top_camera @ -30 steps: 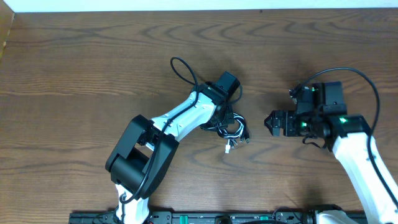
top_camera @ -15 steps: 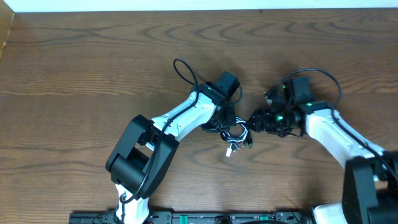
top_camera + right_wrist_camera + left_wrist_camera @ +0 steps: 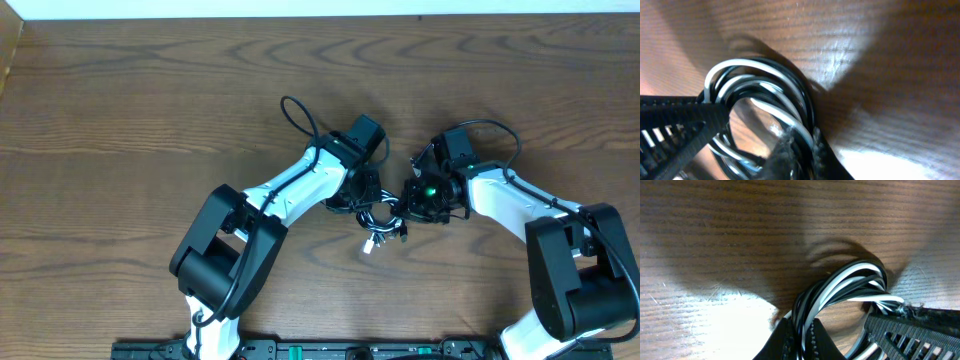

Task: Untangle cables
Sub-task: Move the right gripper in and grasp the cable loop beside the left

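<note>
The left gripper [image 3: 800, 340] and right gripper [image 3: 797, 152] each pinch opposite sides of the tangled coil of thin black and white cords [image 3: 381, 212], at the centre of the brown wooden table [image 3: 120, 120]. Draw them apart slowly and low: neither grip seems to isolate one colour, so yanking may tighten it.

A brown wooden table [image 3: 120, 110] with wavy grain fills the view; a white strip [image 3: 250, 8] runs along its far edge.
</note>
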Controlling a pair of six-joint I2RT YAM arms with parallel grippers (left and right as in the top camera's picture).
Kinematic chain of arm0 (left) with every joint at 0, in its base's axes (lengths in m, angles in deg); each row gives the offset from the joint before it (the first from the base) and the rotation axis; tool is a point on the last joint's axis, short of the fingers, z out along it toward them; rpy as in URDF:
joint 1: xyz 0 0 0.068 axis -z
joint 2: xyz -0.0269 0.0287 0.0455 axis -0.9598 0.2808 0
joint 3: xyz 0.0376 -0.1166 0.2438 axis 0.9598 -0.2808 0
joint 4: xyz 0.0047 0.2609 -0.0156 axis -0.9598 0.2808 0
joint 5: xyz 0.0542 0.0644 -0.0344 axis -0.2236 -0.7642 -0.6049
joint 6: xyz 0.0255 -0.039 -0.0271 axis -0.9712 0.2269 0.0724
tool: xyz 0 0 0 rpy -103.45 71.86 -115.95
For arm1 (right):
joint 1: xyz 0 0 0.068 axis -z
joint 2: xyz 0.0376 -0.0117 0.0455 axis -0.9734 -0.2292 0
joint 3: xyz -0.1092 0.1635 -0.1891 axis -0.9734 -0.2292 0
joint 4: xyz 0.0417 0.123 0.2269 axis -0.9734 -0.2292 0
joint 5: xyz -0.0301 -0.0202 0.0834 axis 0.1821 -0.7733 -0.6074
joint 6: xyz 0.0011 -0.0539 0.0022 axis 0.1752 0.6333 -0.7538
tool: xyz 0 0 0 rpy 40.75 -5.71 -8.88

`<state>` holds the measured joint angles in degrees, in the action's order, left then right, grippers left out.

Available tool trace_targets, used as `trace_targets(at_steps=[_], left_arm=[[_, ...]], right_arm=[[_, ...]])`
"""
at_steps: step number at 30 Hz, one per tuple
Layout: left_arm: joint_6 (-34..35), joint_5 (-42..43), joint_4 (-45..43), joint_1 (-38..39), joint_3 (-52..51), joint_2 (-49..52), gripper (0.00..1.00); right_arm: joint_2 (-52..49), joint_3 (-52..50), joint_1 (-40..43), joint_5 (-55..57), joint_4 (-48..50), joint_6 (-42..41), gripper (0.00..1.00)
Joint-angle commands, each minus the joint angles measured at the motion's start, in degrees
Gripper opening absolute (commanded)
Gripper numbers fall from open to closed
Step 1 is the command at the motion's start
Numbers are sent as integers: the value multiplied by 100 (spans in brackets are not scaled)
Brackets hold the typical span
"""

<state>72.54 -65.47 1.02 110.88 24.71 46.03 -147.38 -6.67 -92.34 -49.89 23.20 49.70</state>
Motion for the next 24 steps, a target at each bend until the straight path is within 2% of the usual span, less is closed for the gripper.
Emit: trace_targets(at_steps=[1,11,13,16,18,24], left_arm=[[-501,409,15,-55,28,-55,8],[-564,409,354,-203,26,-149,11],[-566,407,358,-216,26,-149,17],[-566,413,356,-260,33,-177,33],[-566,411,385,-304,33,-212,38],[-560,452,573,-380,33,-315,37]], right_arm=[[-168,2,-59,162,-11,-105,1],[-168,2,-59,160,-2,-105,1],[-168,2,-59,160,-2,-105,1],[-168,2,-59,162,0,-105,1],[-168,2,-59,184,-2,-105,1],[-168,2,-59,243,-2,-105,1]])
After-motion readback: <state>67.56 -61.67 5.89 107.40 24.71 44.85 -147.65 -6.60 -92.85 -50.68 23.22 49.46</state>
